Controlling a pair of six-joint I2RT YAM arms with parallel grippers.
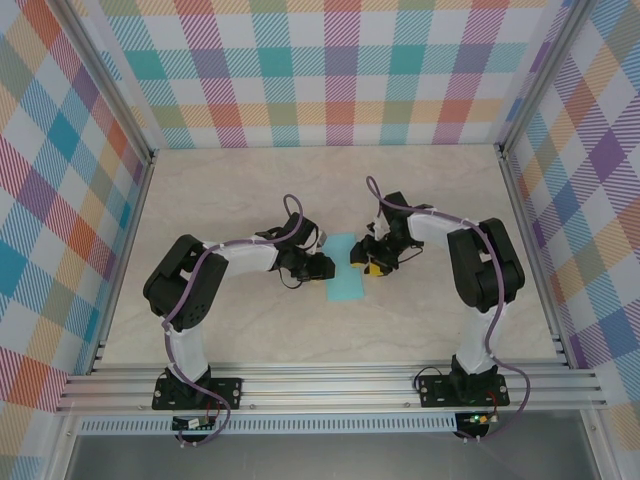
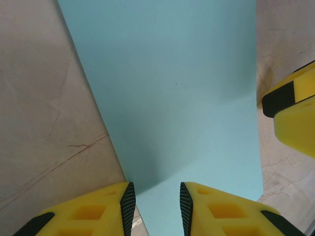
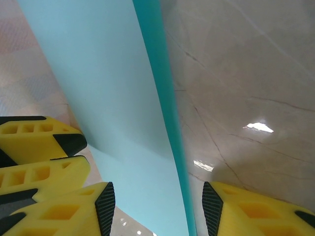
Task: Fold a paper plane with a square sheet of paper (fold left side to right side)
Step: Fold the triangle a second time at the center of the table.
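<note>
The square sheet of paper (image 1: 346, 268) lies on the table as a narrow light-turquoise rectangle, longer than it is wide. My left gripper (image 1: 322, 264) sits at its left edge, and in the left wrist view the jaws (image 2: 156, 206) stand apart over the sheet (image 2: 172, 88) with nothing pinched. My right gripper (image 1: 366, 262) is at the right edge. Its open jaws (image 3: 158, 209) straddle that edge of the sheet (image 3: 108, 88), where a darker turquoise strip (image 3: 160, 83) runs along it. The paper plane is out of view.
The pale marble-look tabletop (image 1: 330, 190) is walled by checkered panels (image 1: 330, 70) at the back and both sides. An aluminium rail (image 1: 330, 385) carries both arm bases at the near edge. The two grippers are a paper's width apart; the right one's finger (image 2: 290, 110) shows beside the left.
</note>
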